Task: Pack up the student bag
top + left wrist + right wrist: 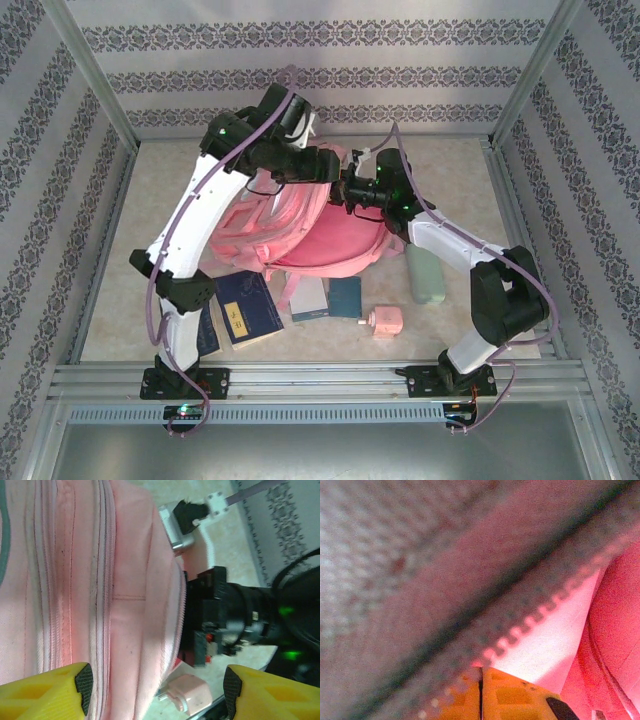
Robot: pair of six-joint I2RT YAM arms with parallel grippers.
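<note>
- Books (245, 310) lie in a row on the tabletop (455, 175) just past the arm bases. A small pink plug (385, 320) and a pale green case (425, 272) sit to their right, none of them packed yet.
- Behind them the student bag (300, 225) stands open mid-tabletop, with brighter pink lining showing along its near side.
- The left claw (157, 692) hangs right over the bag's front panel, fingers spread wide with nothing between them. The zip lines run crosswise to the gap, so the fabric lies straight below.
- The right claw (481, 694) is pressed together against a zip edge at the bag's far end. Whether it nips fabric I cannot tell.
- The two claws sit close together at the bag's far end. The left one is free, and I judge it the better placed for the next grasp, though there is little room between them.
- Beyond them is bare tabletop, fenced by patterned walls (300, 60).
</note>
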